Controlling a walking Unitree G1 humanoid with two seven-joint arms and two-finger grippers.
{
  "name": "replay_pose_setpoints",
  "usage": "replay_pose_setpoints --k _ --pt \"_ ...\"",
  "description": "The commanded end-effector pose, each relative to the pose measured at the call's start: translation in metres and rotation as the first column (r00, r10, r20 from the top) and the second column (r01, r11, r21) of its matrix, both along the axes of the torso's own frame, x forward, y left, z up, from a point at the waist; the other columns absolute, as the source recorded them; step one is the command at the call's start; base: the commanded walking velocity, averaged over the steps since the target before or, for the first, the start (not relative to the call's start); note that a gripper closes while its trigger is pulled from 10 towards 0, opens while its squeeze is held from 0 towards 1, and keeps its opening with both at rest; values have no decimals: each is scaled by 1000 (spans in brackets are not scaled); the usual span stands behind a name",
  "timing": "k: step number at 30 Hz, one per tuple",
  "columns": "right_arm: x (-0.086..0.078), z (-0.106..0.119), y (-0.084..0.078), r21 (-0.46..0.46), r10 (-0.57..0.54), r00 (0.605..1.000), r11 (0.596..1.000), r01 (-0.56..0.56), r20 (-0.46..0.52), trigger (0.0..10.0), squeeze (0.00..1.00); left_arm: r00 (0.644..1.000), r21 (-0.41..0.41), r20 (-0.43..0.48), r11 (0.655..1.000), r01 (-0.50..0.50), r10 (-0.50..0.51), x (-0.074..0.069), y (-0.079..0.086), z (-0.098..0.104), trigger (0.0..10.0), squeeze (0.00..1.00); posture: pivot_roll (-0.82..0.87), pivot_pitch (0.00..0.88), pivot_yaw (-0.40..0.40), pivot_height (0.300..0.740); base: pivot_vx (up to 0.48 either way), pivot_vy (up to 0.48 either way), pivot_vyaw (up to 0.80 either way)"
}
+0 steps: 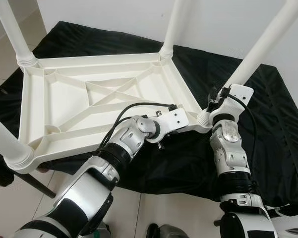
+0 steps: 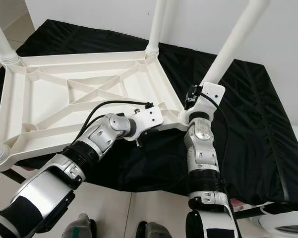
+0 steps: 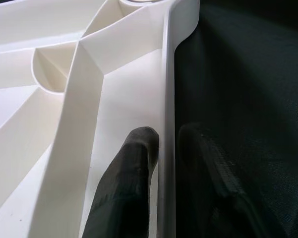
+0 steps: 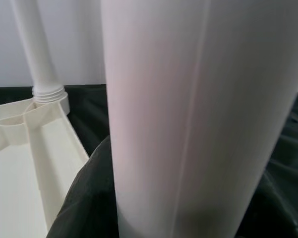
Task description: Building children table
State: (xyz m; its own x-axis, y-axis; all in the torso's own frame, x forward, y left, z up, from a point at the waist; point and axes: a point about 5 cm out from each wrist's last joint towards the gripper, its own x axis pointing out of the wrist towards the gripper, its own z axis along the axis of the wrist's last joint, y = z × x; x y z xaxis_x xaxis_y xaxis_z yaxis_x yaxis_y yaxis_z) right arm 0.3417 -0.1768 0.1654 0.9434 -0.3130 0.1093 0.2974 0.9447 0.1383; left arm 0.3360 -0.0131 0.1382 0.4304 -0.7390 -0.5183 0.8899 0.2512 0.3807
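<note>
You are seating the near-right white plastic leg [image 1: 260,51]: left gripper [image 3: 163,144] fingers pinch the upturned white ribbed plastic tabletop's [image 1: 64,99] rim, right gripper [image 1: 215,96] fingers are around the leg, so next twist the leg tight

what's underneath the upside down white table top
A black cloth lies under the upturned white table top, spreading past its far and right edges over a raised table. Whatever sits directly beneath the top's middle is covered.

Table top [image 1: 64,106] lies upside down on a cloth [image 1: 268,129] spread over a raised table, a leg [image 1: 258,49] standing at each corner. Wall [image 1: 114,12] is right behind, and the cloth runs out further to the right.
</note>
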Motion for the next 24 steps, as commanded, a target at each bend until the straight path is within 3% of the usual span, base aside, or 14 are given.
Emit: replay_pose_setpoints --k 1,17,24 --pt "-8 -40 -11 28 -96 981 994 102 -170 10000 0 1000 26 -19 999 -22 22 0 3 -8 10000 0 33 63 -79 740 0 0 0" --pt "3 -43 12 38 -214 960 974 224 -183 10000 0 999 23 -24 1000 -20 20 -2 1 -8 10000 0 37 73 -83 740 0 0 0" --pt "9 -40 36 69 -186 972 978 197 -146 10000 0 999 23 -26 1000 -19 20 -2 1 -9 10000 0 38 75 -81 740 0 0 0"
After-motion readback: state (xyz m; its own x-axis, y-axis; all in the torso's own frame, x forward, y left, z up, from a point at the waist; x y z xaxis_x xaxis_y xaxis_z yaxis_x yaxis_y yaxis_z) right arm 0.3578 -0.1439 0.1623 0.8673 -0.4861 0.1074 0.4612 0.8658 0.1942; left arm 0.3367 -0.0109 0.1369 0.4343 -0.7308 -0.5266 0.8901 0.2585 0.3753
